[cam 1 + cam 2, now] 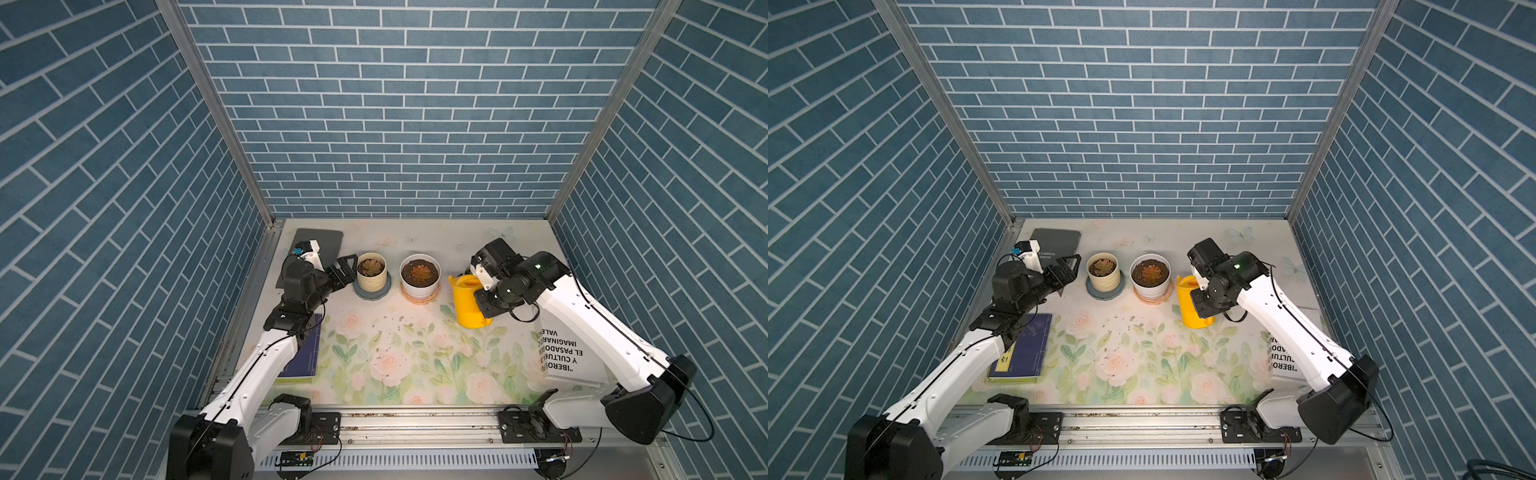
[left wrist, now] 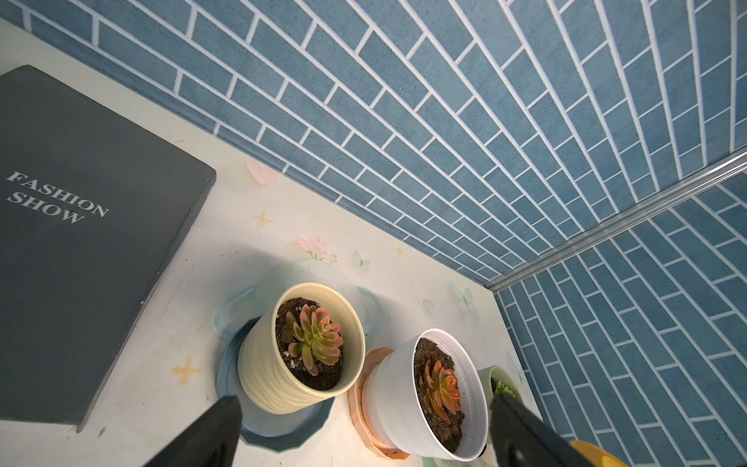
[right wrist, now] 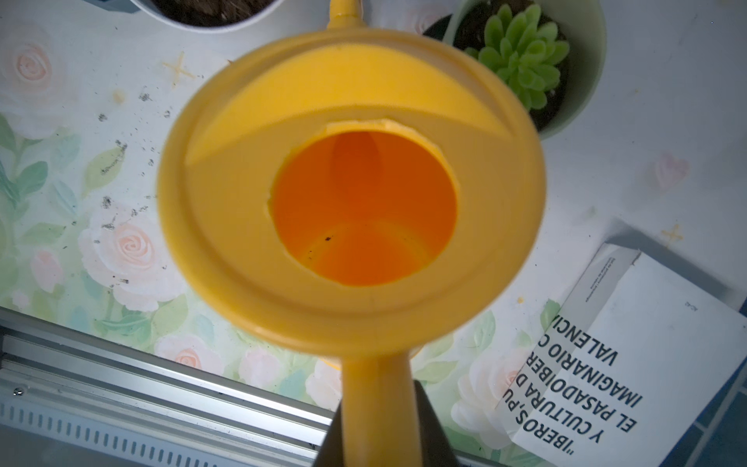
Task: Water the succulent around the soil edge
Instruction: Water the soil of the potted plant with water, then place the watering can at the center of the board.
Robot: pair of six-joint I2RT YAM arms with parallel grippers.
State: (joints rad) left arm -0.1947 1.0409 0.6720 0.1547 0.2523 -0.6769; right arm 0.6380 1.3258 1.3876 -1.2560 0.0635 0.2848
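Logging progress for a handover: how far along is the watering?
Done: the right hand grips the yellow watering can by its handle. In hand: the can is beside the white pot and the green succulent. Remaining: carrying it over, pouring around the soil edge.

Grey bk (image 1: 1059,243) back-left; blue bk (image 1: 1025,345) front-left; white bk (image 3: 667,343) right; soil crumbs (image 3: 106,201) centre.

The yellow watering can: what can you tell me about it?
The yellow watering can looks like smooth plastic. It has a round body, a wide open top with a half cover, a short spout aimed toward the white pot, and a strap handle. The right tool is shut on that handle. The can is about upright; whether its base touches the flowered table cannot be told. Inside are a few dark specks; no water shows.
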